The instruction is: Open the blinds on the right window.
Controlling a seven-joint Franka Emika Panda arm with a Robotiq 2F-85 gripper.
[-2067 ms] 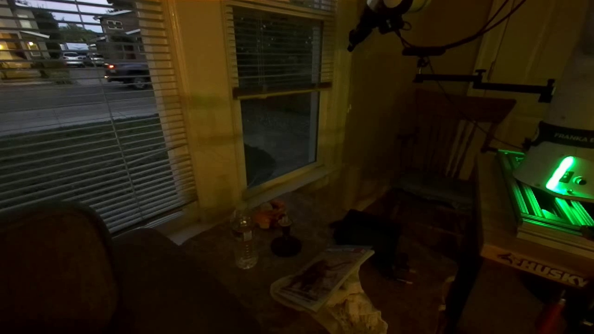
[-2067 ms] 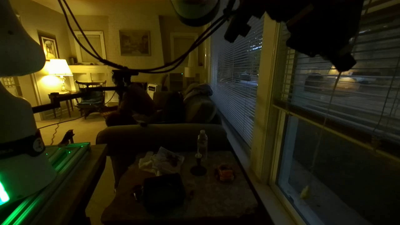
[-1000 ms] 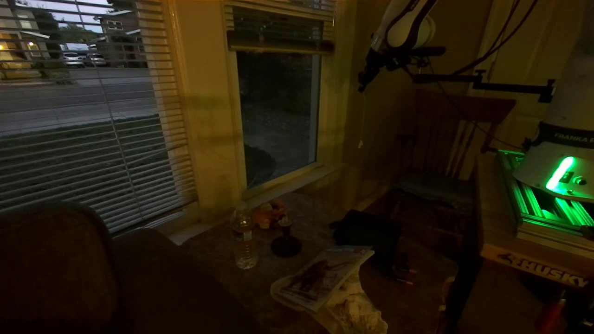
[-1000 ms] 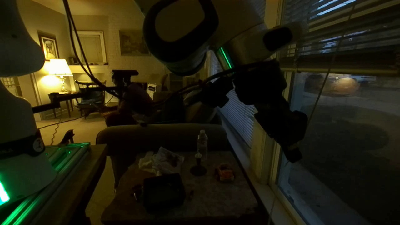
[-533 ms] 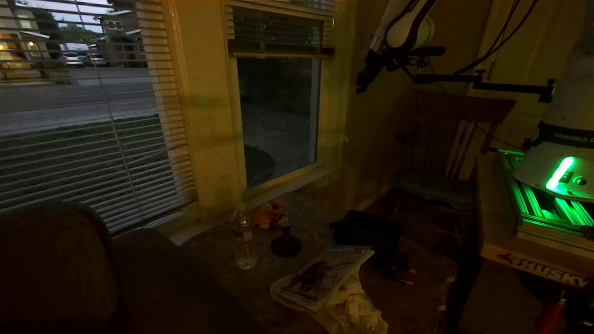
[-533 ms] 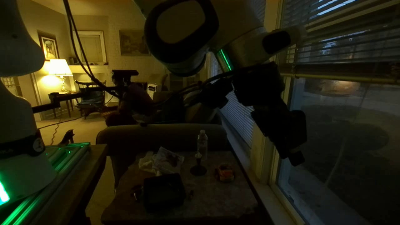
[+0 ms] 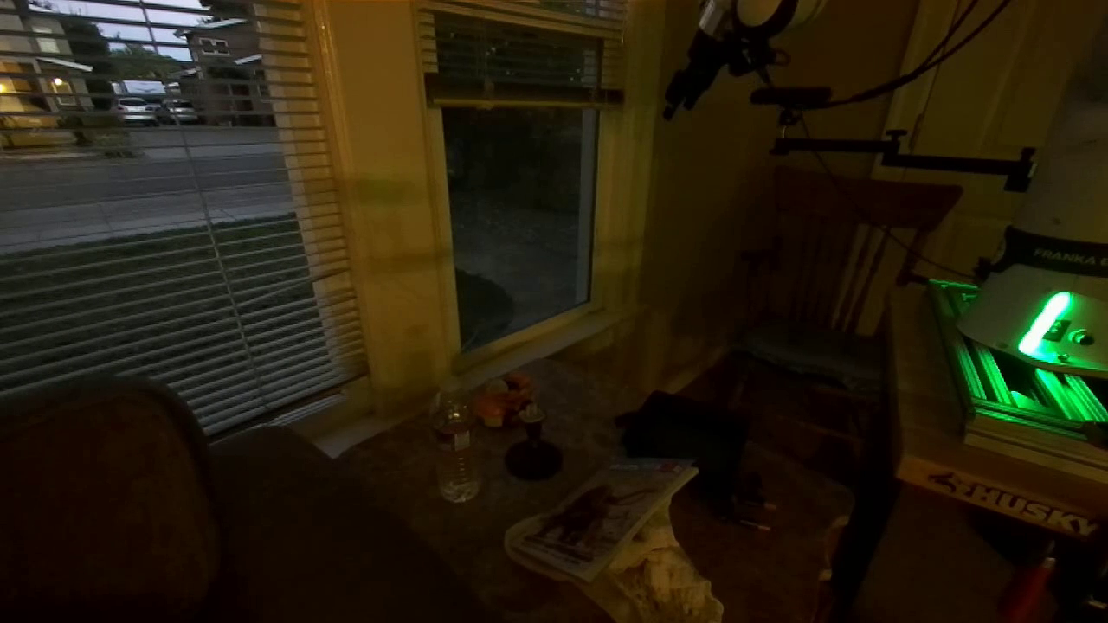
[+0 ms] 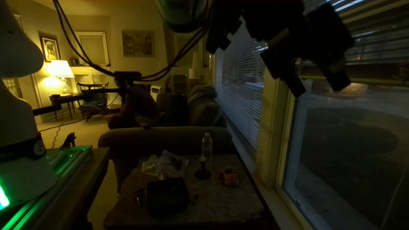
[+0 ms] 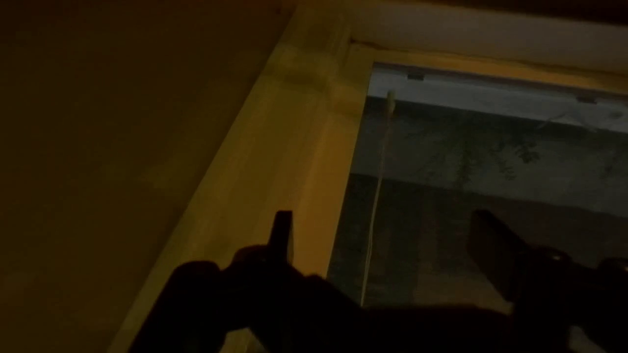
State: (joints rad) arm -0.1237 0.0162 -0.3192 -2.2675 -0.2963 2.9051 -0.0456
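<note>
The blinds [image 7: 519, 56] are pale slats bunched in the upper part of the right window [image 7: 519, 216], their bottom rail [image 7: 524, 93] above the uncovered dark glass. In an exterior view the slats [image 8: 377, 48] are partly behind the arm. My gripper [image 9: 382, 220] stands open, nothing between its fingers [image 9: 282, 233]. Beyond it, in front of the glass in the wrist view, hangs a thin pull cord [image 9: 375, 211] with a small pale tassel [image 9: 391, 100]. Seen from an exterior view, my gripper [image 8: 321, 88] is spread wide near the rail's height; the cord [image 8: 394, 195] shows faintly lower right.
Below the window, a table carries a water bottle [image 7: 457, 450], a candle holder [image 7: 533, 450], an orange toy [image 8: 229, 176], a magazine [image 7: 606, 510] and a black tray [image 8: 167, 195]. A wide blind [image 7: 173, 260] covers the neighbouring window. A chair [image 7: 831, 268] and mounting bar [image 7: 952, 164] are near the arm.
The gripper moved down and the bottom rail rose. Then the gripper opened, the cord swung loose and the rail sank slightly. Since then the gripper has gone up again, jaws wide.
</note>
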